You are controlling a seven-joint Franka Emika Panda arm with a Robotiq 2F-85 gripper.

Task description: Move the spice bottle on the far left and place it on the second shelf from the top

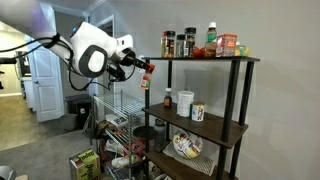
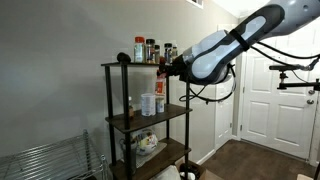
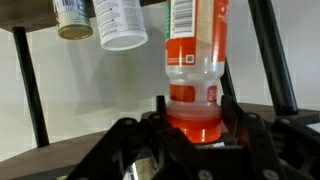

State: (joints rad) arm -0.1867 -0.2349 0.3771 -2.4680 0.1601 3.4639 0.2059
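Spice bottle [image 3: 195, 50], gripped by hand [image 3: 195, 118], apparently beside shelf post [image 3: 278, 55] (jars [image 3: 120, 22] near).

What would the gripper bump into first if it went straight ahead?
Probably nothing soon. The gripper, shut on the spice bottle, points into the open gap under the top shelf, between the posts in the wrist view. The white bottle on the second shelf sits off that line. Depth is unclear.

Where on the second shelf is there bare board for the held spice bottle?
In an exterior view the second shelf is bare from the cup to the end farther from the claw. The nearer end is crowded: a small bottle, a white jar and the cup stand close together. The claw is shut on the spice bottle.
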